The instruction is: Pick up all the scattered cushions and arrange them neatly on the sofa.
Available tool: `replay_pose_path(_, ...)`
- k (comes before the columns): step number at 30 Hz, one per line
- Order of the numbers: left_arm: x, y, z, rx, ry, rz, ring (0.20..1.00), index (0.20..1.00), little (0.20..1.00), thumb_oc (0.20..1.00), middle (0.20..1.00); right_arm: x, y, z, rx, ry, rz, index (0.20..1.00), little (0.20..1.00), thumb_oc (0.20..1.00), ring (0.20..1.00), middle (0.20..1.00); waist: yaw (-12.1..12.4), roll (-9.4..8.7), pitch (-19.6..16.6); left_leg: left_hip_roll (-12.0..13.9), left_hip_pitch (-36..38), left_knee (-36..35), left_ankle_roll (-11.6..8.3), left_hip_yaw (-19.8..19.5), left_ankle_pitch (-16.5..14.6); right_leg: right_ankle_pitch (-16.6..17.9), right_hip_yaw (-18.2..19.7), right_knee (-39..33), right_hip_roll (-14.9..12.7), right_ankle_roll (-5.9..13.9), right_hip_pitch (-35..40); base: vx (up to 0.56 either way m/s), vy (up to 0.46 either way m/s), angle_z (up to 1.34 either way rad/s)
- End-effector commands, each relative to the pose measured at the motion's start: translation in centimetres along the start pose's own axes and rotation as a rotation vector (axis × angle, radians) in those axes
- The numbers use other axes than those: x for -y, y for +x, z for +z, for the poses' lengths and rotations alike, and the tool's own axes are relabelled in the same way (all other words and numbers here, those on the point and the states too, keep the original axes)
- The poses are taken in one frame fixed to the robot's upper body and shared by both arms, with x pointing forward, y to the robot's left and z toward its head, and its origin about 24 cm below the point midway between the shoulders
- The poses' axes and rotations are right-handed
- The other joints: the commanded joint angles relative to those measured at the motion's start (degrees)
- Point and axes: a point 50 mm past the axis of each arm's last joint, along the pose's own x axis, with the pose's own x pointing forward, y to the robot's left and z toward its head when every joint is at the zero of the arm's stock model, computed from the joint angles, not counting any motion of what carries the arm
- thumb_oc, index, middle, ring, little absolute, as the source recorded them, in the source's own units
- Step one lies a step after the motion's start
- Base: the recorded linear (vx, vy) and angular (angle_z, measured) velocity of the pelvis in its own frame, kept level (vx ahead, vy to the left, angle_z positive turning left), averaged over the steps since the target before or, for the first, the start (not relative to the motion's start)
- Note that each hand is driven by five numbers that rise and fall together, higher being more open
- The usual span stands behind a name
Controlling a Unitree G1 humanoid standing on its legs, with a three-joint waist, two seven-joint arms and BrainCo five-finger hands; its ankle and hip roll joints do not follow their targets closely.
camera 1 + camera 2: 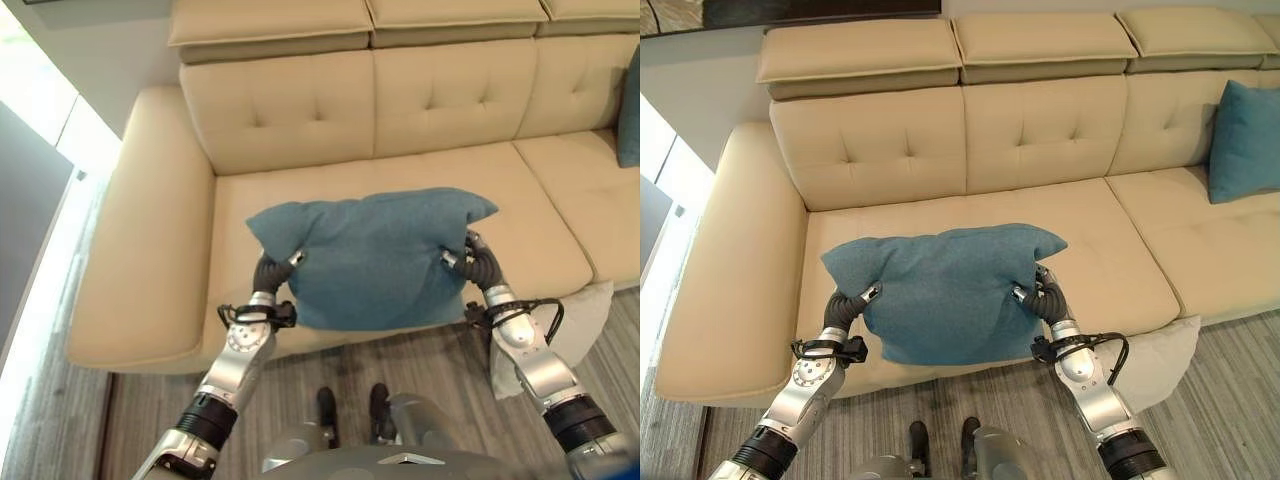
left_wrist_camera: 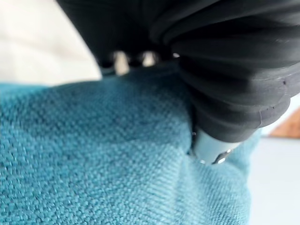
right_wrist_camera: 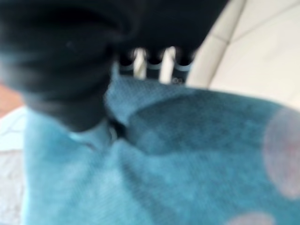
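A large teal cushion [image 1: 375,260] hangs between my two hands above the front of the beige sofa's seat [image 1: 540,200]. My left hand [image 1: 272,270] grips its left side, the thumb [image 2: 211,150] pressed into the cloth and the fingers [image 2: 122,61] curled over the edge. At the cushion's right side my right hand [image 1: 478,262] holds on the same way, its fingers [image 3: 150,63] wrapped over the fabric. A second teal cushion [image 1: 1245,140] leans upright against the backrest at the far right. A cream cushion [image 1: 1160,365] lies on the floor against the sofa front, beside my right arm.
The sofa has a wide armrest [image 1: 130,230] on the left and tufted back cushions [image 1: 1040,120]. The floor [image 1: 1240,400] in front is grey wood. A bright window strip [image 1: 40,260] runs along the left.
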Motion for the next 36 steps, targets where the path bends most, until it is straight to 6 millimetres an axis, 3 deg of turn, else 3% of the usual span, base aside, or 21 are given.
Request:
replay_pose_path(1, 2.0, 0.3, 4.1, 0.218, -0.039, -0.140, 0.200, 0.200, 0.200, 0.200, 0.200, -0.4, 1.7, 3.9, 0.203, 0.097, -0.024, 0.200, 0.200, 0.200, 0.200, 0.200, 0.86, -2.94, -3.72, 0.63, 2.36, 2.02, -2.58, -0.30, -2.53, 12.27, 1.83, -18.17, -0.97, 4.42, 7.61, 0.20, -0.063, -0.08)
replay_pose_path(5, 2.0, 0.3, 3.9, 0.213, -0.037, -0.138, 0.200, 0.200, 0.200, 0.200, 0.200, -0.4, 1.5, 3.7, 0.194, 0.085, -0.021, 0.200, 0.200, 0.200, 0.200, 0.200, -0.64, -3.42, -3.64, 0.38, 4.45, 1.44, -3.52, -1.84, -3.12, 14.83, 3.20, -23.84, 0.39, 5.32, 6.92, 0.22, -0.110, 0.02)
replay_pose_path(8, 2.6, 0.1, 3.6, 0.203, -0.048, -0.160, 0.200, 0.200, 0.200, 0.200, 0.200, 0.1, 1.1, 3.2, 0.181, 0.068, -0.027, 0.200, 0.200, 0.200, 0.200, 0.200, -1.21, -3.61, -4.75, 0.71, 4.62, 3.43, -4.50, -2.99, -4.44, 14.76, 4.44, -25.34, 0.88, 4.52, 9.58, 0.20, -0.165, 0.52)
replay_pose_path(9, 2.9, 0.2, 3.5, 0.198, -0.068, -0.177, 0.200, 0.200, 0.200, 0.200, 0.200, 0.6, 0.7, 2.9, 0.170, 0.073, -0.047, 0.200, 0.200, 0.200, 0.200, 0.200, -1.81, -3.64, -5.03, 2.08, 3.18, 7.96, -6.29, -2.96, -3.97, 13.97, 3.28, -25.83, 1.00, 3.43, 11.40, 0.18, -0.323, 0.61)
replay_pose_path(10, 3.4, 0.4, 3.6, 0.200, -0.077, -0.197, 0.200, 0.200, 0.200, 0.200, 0.200, 1.0, 0.7, 3.0, 0.176, 0.082, -0.063, 0.200, 0.200, 0.200, 0.200, 0.200, -2.07, -4.27, -4.60, 3.57, -0.03, 14.87, -8.05, -3.15, -1.63, 13.47, 2.09, -26.74, 1.04, 2.02, 13.40, 0.12, -0.279, 0.56)
replay_pose_path(14, 3.8, 0.8, 4.2, 0.215, -0.092, -0.196, 0.200, 0.200, 0.200, 0.200, 0.200, 1.1, 1.0, 3.6, 0.200, 0.084, -0.071, 0.200, 0.200, 0.200, 0.200, 0.200, -1.76, -5.15, -3.60, 3.92, -4.67, 21.19, -8.65, -4.89, -0.37, 12.32, 0.37, -27.21, 0.88, 0.76, 15.21, 0.05, -0.137, 0.57)
replay_pose_path(18, 3.9, 1.0, 4.5, 0.226, -0.093, -0.189, 0.200, 0.200, 0.200, 0.200, 0.200, 1.3, 1.1, 4.0, 0.212, 0.077, -0.077, 0.200, 0.200, 0.200, 0.200, 0.200, -1.82, -5.41, -4.37, 5.52, -3.99, 12.09, -8.05, -4.25, -1.18, 11.54, 0.02, -28.04, 0.18, 1.68, 16.25, 0.10, 0.023, 0.16)
replay_pose_path(20, 4.0, 1.0, 4.6, 0.228, -0.097, -0.184, 0.200, 0.200, 0.200, 0.200, 0.200, 1.4, 1.1, 3.9, 0.209, 0.073, -0.089, 0.200, 0.200, 0.200, 0.200, 0.200, -1.62, -4.76, -4.70, 6.48, -3.81, 6.83, -8.22, -4.99, 0.96, 10.66, 0.11, -27.70, 0.49, 2.06, 16.63, 0.17, 0.088, 0.03)
replay_pose_path(21, 3.8, 0.9, 4.7, 0.236, -0.101, -0.169, 0.200, 0.200, 0.200, 0.200, 0.200, 1.5, 0.9, 4.0, 0.210, 0.071, -0.092, 0.200, 0.200, 0.200, 0.200, 0.200, -1.62, -4.28, -4.76, 6.16, -3.81, 6.65, -8.25, -6.85, 1.08, 10.04, 0.44, -27.16, 0.23, 2.20, 16.77, 0.15, 0.125, -0.07)
replay_pose_path(28, 3.2, 0.8, 5.4, 0.267, -0.063, -0.174, 0.200, 0.200, 0.200, 0.200, 0.200, 2.3, 1.2, 4.0, 0.212, 0.056, -0.132, 0.200, 0.200, 0.200, 0.200, 0.200, -0.90, -3.98, -5.85, 4.32, 0.84, 1.54, -7.08, -4.69, 0.33, 10.47, 0.71, -27.69, -0.91, 2.82, 18.02, 0.11, 0.122, -0.16)
replay_pose_path(32, 2.6, 1.6, 6.8, 0.317, -0.053, -0.134, 0.200, 0.200, 0.200, 0.200, 0.200, 2.6, 2.0, 4.4, 0.220, 0.047, -0.156, 0.200, 0.200, 0.200, 0.200, 0.200, -0.22, -4.22, -5.96, 3.72, 2.18, 0.67, -6.59, -3.79, -0.37, 10.59, 0.76, -28.22, -1.68, 3.42, 18.86, 0.07, 0.067, -0.08)
replay_pose_path(36, 3.0, 3.5, 10.1, 0.436, 0.011, -0.113, 0.200, 0.200, 0.200, 0.200, 0.200, 2.8, 4.3, 6.5, 0.288, 0.051, -0.157, 0.200, 0.200, 0.200, 0.200, 0.200, 0.24, -4.01, -5.77, 3.45, 2.00, 0.15, -6.42, -2.90, -1.01, 10.93, 1.10, -28.66, -2.17, 4.11, 17.99, 0.04, 0.048, 0.03)
